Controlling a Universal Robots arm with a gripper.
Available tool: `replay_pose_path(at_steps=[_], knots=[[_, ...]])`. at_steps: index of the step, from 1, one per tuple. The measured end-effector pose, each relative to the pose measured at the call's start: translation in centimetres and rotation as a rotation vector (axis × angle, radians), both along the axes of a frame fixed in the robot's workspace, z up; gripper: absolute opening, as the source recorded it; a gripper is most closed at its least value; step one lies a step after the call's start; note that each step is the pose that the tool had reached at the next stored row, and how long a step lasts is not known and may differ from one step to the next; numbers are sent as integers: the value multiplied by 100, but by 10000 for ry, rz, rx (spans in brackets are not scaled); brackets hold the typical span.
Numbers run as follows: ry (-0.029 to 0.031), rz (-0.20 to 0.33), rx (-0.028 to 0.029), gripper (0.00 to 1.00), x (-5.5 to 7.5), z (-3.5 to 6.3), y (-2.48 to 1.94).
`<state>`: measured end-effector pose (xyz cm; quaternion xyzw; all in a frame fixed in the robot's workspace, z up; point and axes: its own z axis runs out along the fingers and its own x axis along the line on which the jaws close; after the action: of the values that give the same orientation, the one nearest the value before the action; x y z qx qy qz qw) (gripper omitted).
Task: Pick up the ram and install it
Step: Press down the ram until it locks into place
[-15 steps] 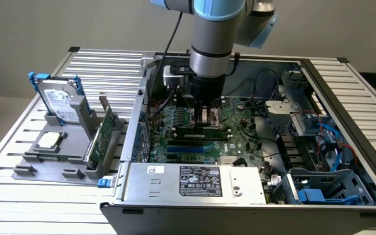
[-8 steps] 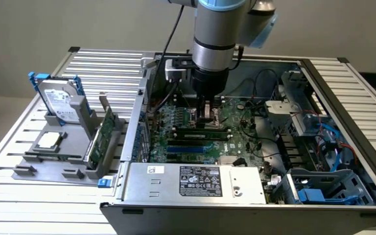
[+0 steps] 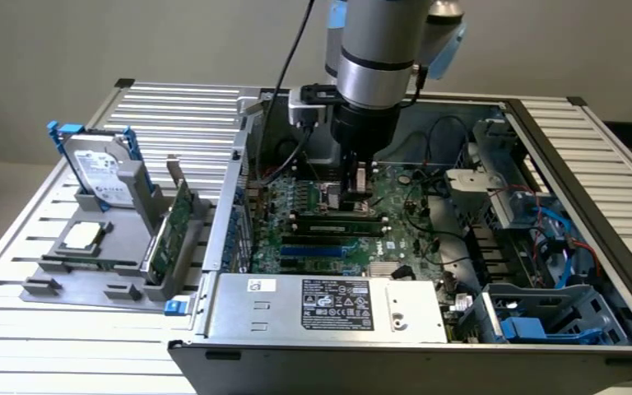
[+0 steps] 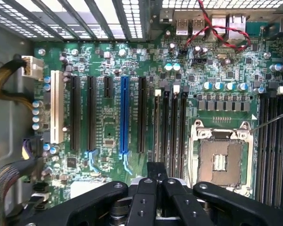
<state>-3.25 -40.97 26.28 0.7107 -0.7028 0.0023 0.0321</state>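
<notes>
The ram (image 3: 338, 216) is a long thin green stick standing on edge in one of the black slots of the motherboard (image 3: 410, 210), inside the open computer case. In the wrist view the ram (image 4: 156, 127) is seen edge-on, running under the fingertips. My gripper (image 3: 358, 191) hangs straight down over the stick, with its fingers together. In the wrist view my gripper (image 4: 155, 168) is shut right above the ram's top edge. Whether it touches the ram is not clear.
An empty processor socket (image 4: 221, 160) lies beside the slots, with more black slots (image 4: 273, 141) past it. The power supply (image 3: 327, 303) and case walls box the arm in. On the exterior view's left, a grey holder (image 3: 85, 276) carries a hard drive (image 3: 102, 177), an expansion card (image 3: 174, 222) and a silver chip (image 3: 83, 236).
</notes>
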Motion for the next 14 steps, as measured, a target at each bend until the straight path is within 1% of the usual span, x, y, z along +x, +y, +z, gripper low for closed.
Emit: replay_pose_path(at_steps=[3,4,14], knots=[[26,0,0,11,39,49,-49],[30,-3,1,11,42,49,-55],[30,-3,2,11,42,49,-55]])
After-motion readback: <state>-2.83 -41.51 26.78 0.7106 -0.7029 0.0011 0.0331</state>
